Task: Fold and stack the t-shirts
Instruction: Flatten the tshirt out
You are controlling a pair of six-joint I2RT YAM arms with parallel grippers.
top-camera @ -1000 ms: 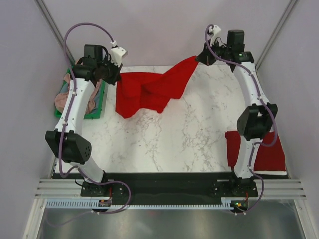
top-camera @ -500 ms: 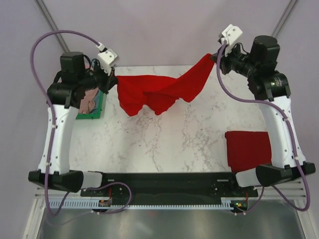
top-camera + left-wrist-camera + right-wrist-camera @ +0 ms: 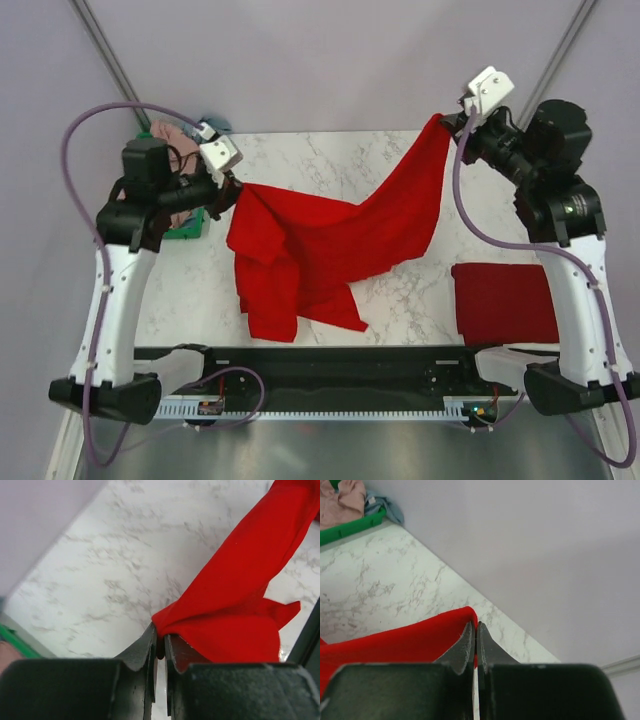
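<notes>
A bright red t-shirt (image 3: 330, 245) hangs stretched between my two grippers above the marble table (image 3: 400, 290), its lower part drooping toward the near edge. My left gripper (image 3: 232, 186) is shut on its left edge; the left wrist view shows the cloth (image 3: 235, 595) pinched between the jaws of my left gripper (image 3: 160, 632). My right gripper (image 3: 447, 120) is shut on its upper right corner, and the right wrist view shows the red cloth (image 3: 395, 642) clamped in my right gripper (image 3: 476, 627). A folded red t-shirt (image 3: 503, 300) lies at the right front of the table.
A green bin (image 3: 192, 222) at the far left holds a dusty pink shirt (image 3: 172, 135) and a grey-blue one (image 3: 215, 124); the bin (image 3: 350, 527) also shows in the right wrist view. Grey walls close in behind and at the sides.
Both arms have lifted and drawn apart, carrying the shirt with them. The shirt has opened out and now hangs lower and wider over the table's middle.
</notes>
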